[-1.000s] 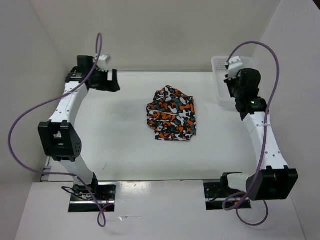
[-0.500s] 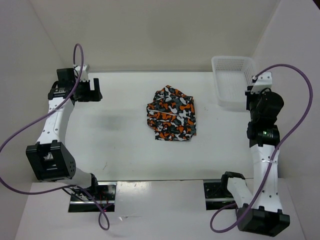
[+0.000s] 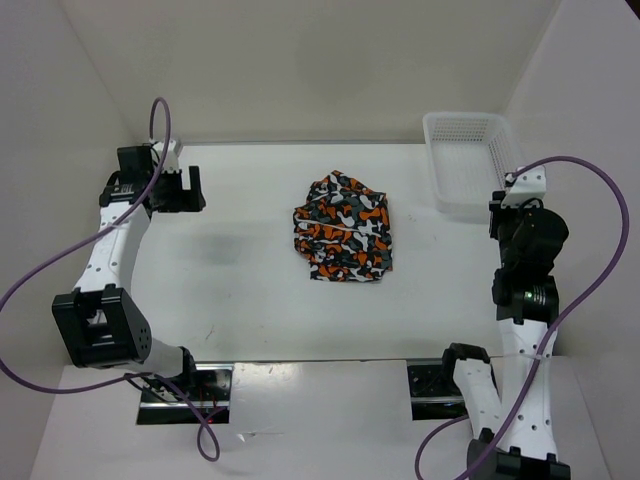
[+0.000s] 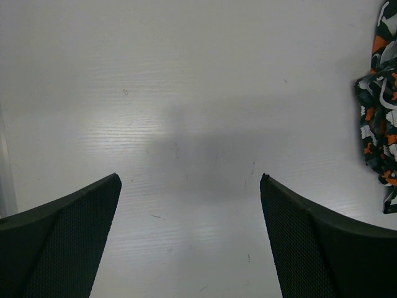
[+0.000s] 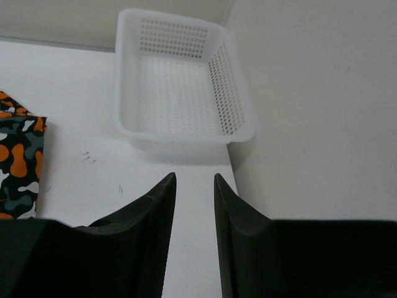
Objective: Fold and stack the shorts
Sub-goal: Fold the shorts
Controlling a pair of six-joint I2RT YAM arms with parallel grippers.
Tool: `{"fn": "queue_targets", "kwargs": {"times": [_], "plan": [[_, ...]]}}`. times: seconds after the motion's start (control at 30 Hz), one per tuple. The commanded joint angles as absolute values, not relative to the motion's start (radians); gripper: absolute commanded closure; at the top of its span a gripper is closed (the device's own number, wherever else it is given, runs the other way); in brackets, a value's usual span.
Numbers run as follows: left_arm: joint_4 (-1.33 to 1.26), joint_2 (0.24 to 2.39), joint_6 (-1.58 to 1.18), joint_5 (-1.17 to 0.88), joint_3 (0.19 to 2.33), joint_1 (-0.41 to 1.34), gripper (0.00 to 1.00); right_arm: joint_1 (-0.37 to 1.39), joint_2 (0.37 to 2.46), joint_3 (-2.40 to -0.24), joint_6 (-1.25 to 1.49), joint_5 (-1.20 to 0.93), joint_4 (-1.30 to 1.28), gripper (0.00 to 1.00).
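The shorts (image 3: 343, 228) lie outside the basket (image 5: 185, 135); left fingers (image 4: 62, 242) wide, right fingers (image 5: 142, 248) seemingly barely parted.

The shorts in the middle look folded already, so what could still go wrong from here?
1. The shorts lie in a pile with uneven edges. Pinching only the top layer could pull the folds open.
2. The right gripper sits close to the empty white basket and the side wall. A wide swing toward the pile might knock the basket.
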State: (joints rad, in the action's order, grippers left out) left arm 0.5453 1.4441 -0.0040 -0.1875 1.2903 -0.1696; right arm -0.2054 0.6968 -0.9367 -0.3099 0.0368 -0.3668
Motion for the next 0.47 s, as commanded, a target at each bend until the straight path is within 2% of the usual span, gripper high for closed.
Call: {"fn": "queue_targets", "kwargs": {"times": [0.0, 0.43], "plan": [[0.492, 1.402, 0.0, -0.193, 1.287, -0.169, 0.0, -0.212, 0.686, -0.922, -0.291, 0.028, -0.373, 0.64], [0.483, 1.393, 0.0, -0.172, 1.269, -0.169, 0.0, -0.212, 0.676, -0.904, -0.282, 0.009, -0.373, 0.61]]}}
